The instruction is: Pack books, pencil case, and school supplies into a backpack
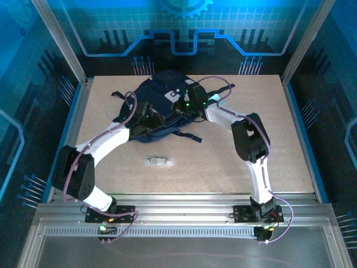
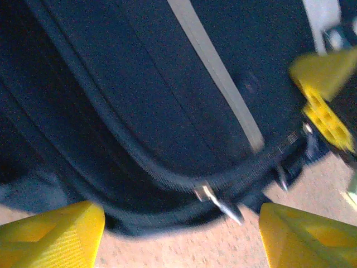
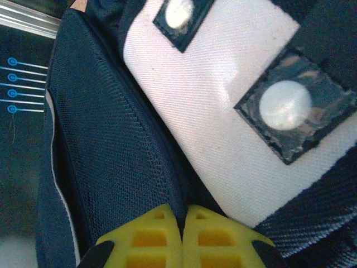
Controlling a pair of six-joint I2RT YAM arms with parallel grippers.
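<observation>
One tube (image 1: 160, 162) lies loose on the table (image 1: 268, 139), near the backpack (image 1: 162, 95) but apart from it, and it looks like one of the things left to pack. Backpack's inside is hidden, so what's in it is anyone's guess. Left gripper (image 2: 181, 220) hangs wide open over the zipper pull (image 2: 215, 198), while the right gripper (image 3: 182, 226) is clamped shut against a navy seam, fabric pinched or not, can't tell.
</observation>
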